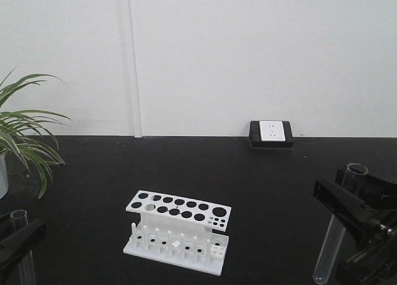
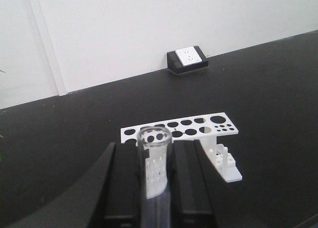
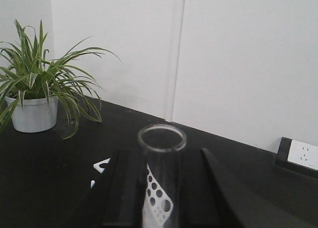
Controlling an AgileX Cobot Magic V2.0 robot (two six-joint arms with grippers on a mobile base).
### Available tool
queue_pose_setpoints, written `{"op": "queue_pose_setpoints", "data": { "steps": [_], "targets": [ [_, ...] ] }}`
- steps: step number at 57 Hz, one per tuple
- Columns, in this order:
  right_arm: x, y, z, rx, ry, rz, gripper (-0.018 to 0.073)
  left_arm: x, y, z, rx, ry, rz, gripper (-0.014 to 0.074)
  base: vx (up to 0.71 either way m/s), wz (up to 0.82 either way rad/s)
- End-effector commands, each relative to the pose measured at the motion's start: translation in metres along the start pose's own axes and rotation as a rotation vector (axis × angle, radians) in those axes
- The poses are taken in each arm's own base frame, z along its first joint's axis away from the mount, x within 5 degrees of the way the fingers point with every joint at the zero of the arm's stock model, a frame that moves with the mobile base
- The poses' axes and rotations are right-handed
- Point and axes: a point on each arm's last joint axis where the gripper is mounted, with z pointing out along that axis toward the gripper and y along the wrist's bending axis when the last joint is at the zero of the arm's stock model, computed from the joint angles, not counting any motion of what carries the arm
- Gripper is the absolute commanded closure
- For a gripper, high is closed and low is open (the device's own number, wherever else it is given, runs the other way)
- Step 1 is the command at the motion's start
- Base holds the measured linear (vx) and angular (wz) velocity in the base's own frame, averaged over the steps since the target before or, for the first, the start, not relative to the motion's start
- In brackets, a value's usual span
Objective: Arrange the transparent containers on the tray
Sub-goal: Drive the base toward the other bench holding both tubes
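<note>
Each gripper holds one transparent container, a slim clear glass tube, upright above the black table. My left gripper (image 1: 21, 240) is shut on a tube (image 1: 20, 226) at the bottom left corner; in the left wrist view that tube (image 2: 154, 153) stands between the black fingers (image 2: 124, 183) with its open mouth up. My right gripper (image 1: 348, 205) is shut on the other tube (image 1: 339, 226) at the right edge; it shows in the right wrist view (image 3: 161, 158) between the dark fingers (image 3: 130, 188). The tray is the white holed rack on the table.
A white holed rack (image 1: 178, 231) stands on the black table (image 1: 260, 192) between the two arms. A black-and-white wall socket box (image 1: 271, 133) sits at the back by the wall. A potted plant (image 1: 18, 133) stands at the far left.
</note>
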Motion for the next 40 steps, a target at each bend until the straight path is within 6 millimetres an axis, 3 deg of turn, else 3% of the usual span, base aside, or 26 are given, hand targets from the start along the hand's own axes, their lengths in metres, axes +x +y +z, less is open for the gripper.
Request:
{"op": "queue_pose_setpoints", "data": {
  "steps": [1,40],
  "targets": [
    [-0.0137,0.0015,-0.0021,-0.026,-0.066,0.0,0.0572,-0.0168,-0.0035,-0.0024,0.033,-0.099,-0.011,0.0603,0.0,0.0],
    [-0.0137,0.0015,-0.002,-0.026,-0.066,0.0,0.0572,-0.0168,-0.0034,-0.0025,0.032,-0.099,-0.011,0.0603,0.0,0.0]
  ]
}}
